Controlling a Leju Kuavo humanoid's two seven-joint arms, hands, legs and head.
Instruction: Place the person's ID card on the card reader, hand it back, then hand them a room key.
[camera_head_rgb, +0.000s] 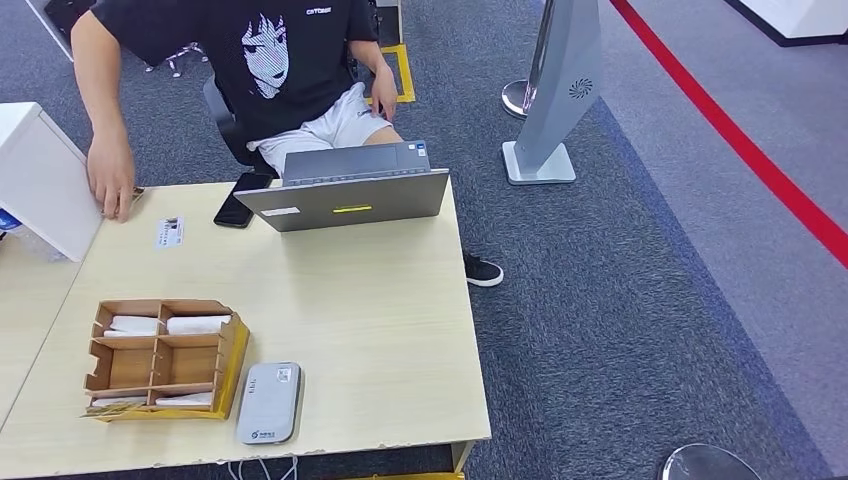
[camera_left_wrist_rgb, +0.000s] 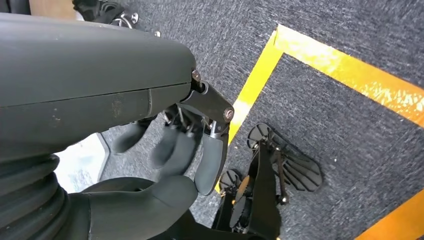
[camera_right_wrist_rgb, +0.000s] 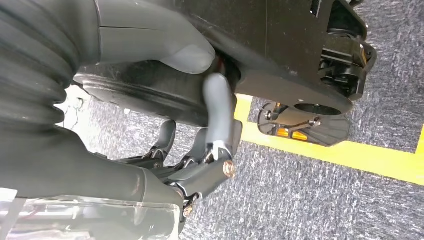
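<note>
The ID card is lying flat on the tabletop at the far left, just beside the person's hand, well apart from the grey card reader sitting near the front edge. Room keys appear to be resting as white cards in the wooden organizer next to the reader. Both arms are hanging beside the robot's body: the left hand and the right hand are holding nothing, fingers loosely spread toward the carpet. Judged from this layout, no step is yet underway. Risks: the card is lying flush on the surface, so fingers may be sliding it rather than lifting it; the reach is crossing near the open laptop and phone, inviting a knock; the person's hand is sitting close to the pickup point.
</note>
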